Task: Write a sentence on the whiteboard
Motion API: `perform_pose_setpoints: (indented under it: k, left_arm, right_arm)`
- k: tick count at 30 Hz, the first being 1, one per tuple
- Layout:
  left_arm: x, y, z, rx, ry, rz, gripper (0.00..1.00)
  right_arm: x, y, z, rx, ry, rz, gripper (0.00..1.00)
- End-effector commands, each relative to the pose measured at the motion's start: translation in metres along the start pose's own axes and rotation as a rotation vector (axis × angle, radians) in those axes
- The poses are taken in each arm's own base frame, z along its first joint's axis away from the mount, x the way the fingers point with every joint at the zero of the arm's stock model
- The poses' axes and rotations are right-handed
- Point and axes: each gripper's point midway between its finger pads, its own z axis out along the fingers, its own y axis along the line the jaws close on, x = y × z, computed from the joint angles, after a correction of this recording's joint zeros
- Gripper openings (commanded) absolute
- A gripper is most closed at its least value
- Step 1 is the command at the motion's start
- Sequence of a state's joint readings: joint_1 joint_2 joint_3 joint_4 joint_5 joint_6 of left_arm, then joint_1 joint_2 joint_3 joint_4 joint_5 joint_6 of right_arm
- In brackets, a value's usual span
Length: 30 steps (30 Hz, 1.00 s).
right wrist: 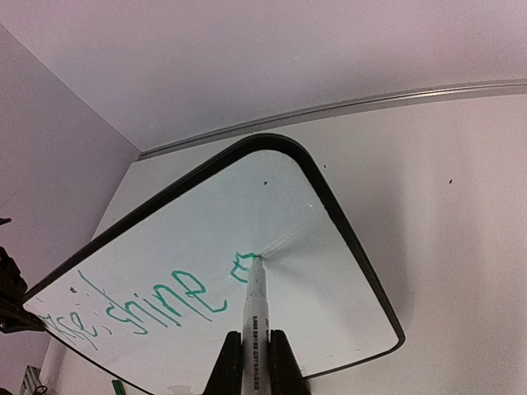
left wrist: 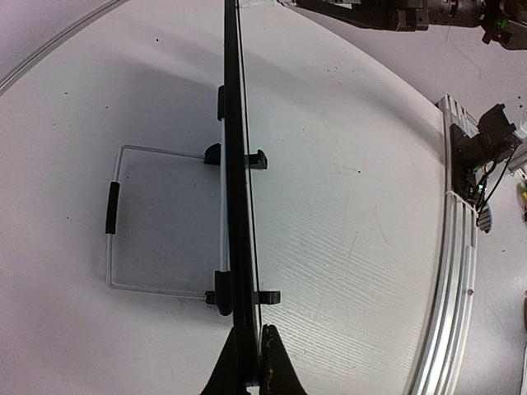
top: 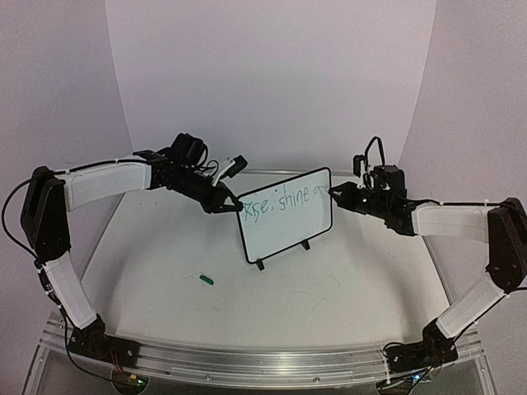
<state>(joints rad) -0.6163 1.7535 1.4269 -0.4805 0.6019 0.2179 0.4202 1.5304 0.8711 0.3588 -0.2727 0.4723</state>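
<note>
Two tools are engaged. The right tool (right wrist: pixel 257 362) is clenched on the marker (right wrist: pixel 253 309), which projects straight ahead of its fingers. The marker tip touches the whiteboard (right wrist: pixel 329 271) at a partial green stroke just past the last word. The sentence (right wrist: pixel 165 309) runs away from that tip toward the board's far edge and reads roughly "Rise, shine". At that far edge the left tool (top: pixel 231 203) is clenched on the frame, with the board passing edge-on between its fingers. The board stands upright on the bench (top: pixel 165 247) on two feet, with a wire stand (left wrist: pixel 113 206) behind it. A small green object (top: pixel 206 280), probably the marker's cap, lies on the bench well apart from both tools.

Hazards:
- Excess tip pressure may pivot the board about the single clamped edge and smear the stroke.
- Little blank surface remains between the tip and the nearest frame edge, so further words may run onto the frame.
- Marker slip in the fingers would skew the line.
</note>
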Motion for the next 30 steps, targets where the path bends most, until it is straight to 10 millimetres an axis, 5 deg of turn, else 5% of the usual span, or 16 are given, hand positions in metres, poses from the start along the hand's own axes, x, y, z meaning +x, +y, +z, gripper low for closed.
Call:
perform_pose_setpoints:
  k: [1,30]
  left_arm:
    - [0.037,0.001,0.014,-0.010,0.137,-0.017,0.00]
    - [0.039,0.001,0.016,-0.009,0.141,-0.018,0.00]
  right_arm:
    - [0.014,-0.011,0.003,0.018,0.020,0.014,0.00]
    - [-0.034,0.017,-0.007,-0.042,-0.102,-0.008,0.00]
